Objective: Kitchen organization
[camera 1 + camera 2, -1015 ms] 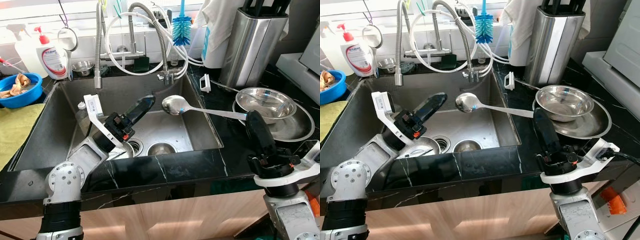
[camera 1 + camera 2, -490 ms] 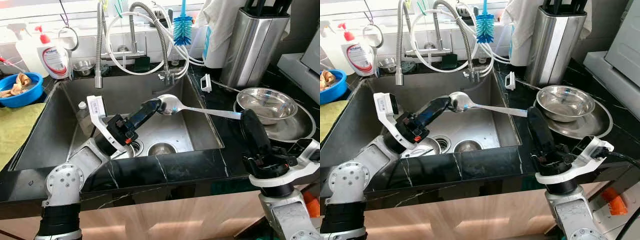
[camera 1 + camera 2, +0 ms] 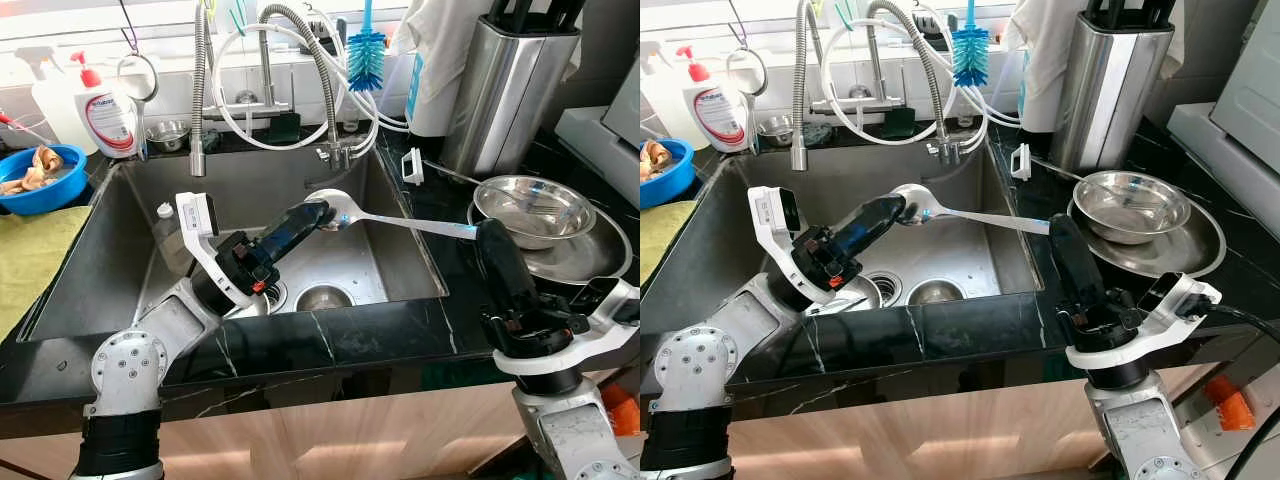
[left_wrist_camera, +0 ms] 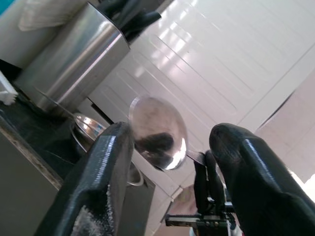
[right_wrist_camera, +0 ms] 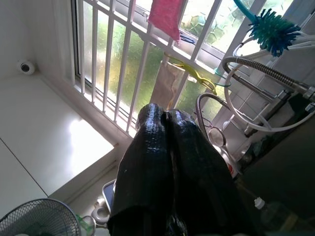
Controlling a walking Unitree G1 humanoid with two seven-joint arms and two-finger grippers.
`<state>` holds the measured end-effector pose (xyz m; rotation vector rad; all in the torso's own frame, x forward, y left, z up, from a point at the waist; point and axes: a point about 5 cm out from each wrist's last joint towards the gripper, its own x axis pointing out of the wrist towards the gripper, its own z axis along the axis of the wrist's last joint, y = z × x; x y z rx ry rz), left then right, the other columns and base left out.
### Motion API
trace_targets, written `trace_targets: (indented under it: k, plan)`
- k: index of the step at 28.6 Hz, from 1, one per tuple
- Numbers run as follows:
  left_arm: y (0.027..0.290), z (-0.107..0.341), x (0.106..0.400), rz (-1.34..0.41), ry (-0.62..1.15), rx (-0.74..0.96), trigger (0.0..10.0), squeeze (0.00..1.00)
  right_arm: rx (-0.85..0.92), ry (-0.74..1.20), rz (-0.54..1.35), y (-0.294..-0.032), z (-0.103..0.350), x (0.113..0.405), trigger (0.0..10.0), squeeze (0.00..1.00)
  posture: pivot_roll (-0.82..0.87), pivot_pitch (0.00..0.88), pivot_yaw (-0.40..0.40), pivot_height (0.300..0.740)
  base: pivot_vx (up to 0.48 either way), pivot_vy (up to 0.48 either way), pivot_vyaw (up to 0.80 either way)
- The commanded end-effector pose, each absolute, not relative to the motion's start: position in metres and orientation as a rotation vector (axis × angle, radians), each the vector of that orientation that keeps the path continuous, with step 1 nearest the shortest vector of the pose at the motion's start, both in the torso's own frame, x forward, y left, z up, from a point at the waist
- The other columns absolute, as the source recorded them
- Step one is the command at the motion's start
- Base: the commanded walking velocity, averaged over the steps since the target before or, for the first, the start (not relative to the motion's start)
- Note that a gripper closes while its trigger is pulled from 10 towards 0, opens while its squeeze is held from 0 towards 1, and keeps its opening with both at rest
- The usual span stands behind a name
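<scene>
Black fingers of the right gripper [image 3: 1058,232] are pressed together around the flat handle end of a long steel ladle [image 3: 400,220], which reaches from them out over the sink [image 3: 120,240] and hangs in the air above the basin. At the far end of that handle, the ladle's round bowl sits at the tips of the left gripper [image 3: 312,213]. In the left wrist view the left gripper's two fingers [image 4: 106,162] stand apart, with the bowl [image 4: 157,132] showing in the gap between them; whether either finger touches it cannot be told. In the right wrist view the right fingers [image 5: 152,147] lie tight side by side.

Below the left fingertips, on the sink floor, are the drain strainer [image 3: 322,297] and a plastic bottle [image 3: 166,232] against the left wall. Just beyond the right fingers on the black counter [image 3: 400,335], a steel bowl [image 3: 530,205] rests in a wide steel pan [image 3: 590,262]. Behind these stands a steel knife block [image 3: 505,85]. Past the left fingertips rise the coiled faucet hoses [image 3: 300,60] and a blue bottle brush [image 3: 364,55]; farther off stand a soap dispenser [image 3: 105,115] and a blue bowl [image 3: 40,178].
</scene>
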<state>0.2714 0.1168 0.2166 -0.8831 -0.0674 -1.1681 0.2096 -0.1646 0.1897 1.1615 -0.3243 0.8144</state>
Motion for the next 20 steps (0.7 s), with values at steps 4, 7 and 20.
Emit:
trace_targets:
  k: [4,7,20]
  plan:
    - [0.1149,0.2211,0.2657,-1.211,-0.070,-0.880,0.0,0.00,1.175,-0.322,0.834,-0.1613,0.1888,0.2083,10.0,0.00,-0.06,0.000,0.036,0.740,0.000,0.000,0.00]
    - [0.1139,0.2221,0.2643,-1.221,-0.072,-0.882,1.5,0.00,1.178,-0.317,0.834,-0.1611,0.1869,0.2086,10.0,0.00,-0.06,0.000,0.036,0.740,0.000,0.000,0.00]
    - [0.1126,0.2221,0.2643,-1.217,-0.073,-0.889,10.0,0.00,1.197,-0.295,0.844,-0.1569,0.1807,0.2070,10.0,0.00,-0.06,0.000,0.038,0.740,0.000,0.000,0.00]
